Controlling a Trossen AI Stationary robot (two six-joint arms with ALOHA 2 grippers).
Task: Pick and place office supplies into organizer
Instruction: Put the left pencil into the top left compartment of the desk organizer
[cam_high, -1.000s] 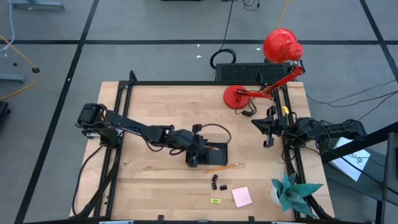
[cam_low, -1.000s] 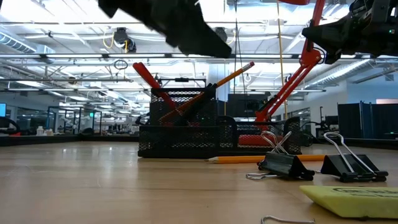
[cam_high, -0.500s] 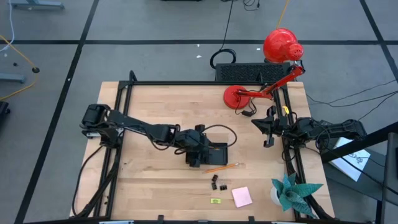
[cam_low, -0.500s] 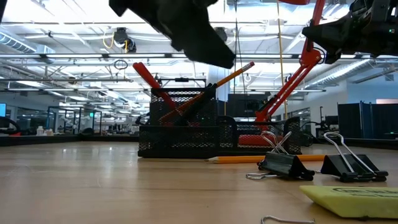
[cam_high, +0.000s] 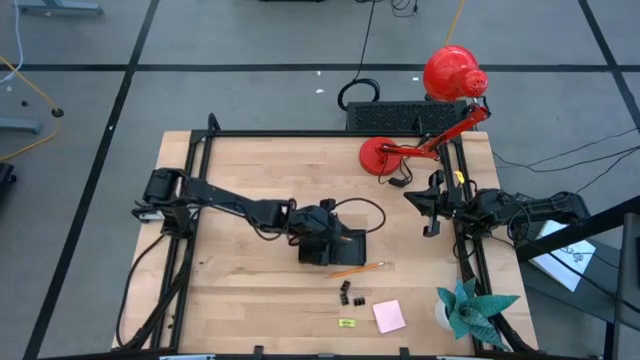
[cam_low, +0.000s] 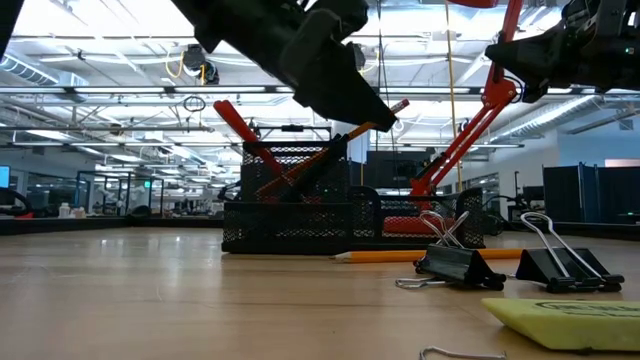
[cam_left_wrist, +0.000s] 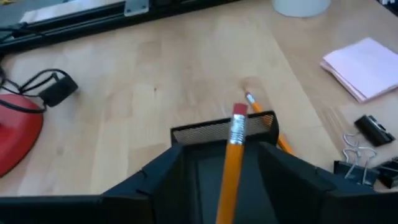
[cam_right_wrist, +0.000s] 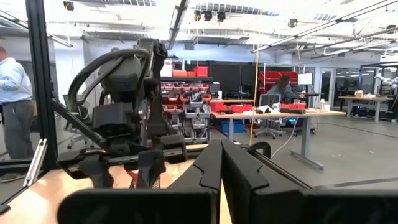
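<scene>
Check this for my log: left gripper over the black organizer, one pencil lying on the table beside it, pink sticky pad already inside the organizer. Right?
Not quite. The high view shows the sticky pad lying on the table, apart from the organizer. The left gripper and pencil are as you said.

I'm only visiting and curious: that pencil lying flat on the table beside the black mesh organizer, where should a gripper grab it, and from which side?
Probably around the middle of the loose pencil, coming straight down from above. It lies flat on the table, long and thin, so fingers closing across its width should hold it balanced. One end lies close to the organizer, and the binder clips sit nearer the front edge, leaving the other end freest.
</scene>
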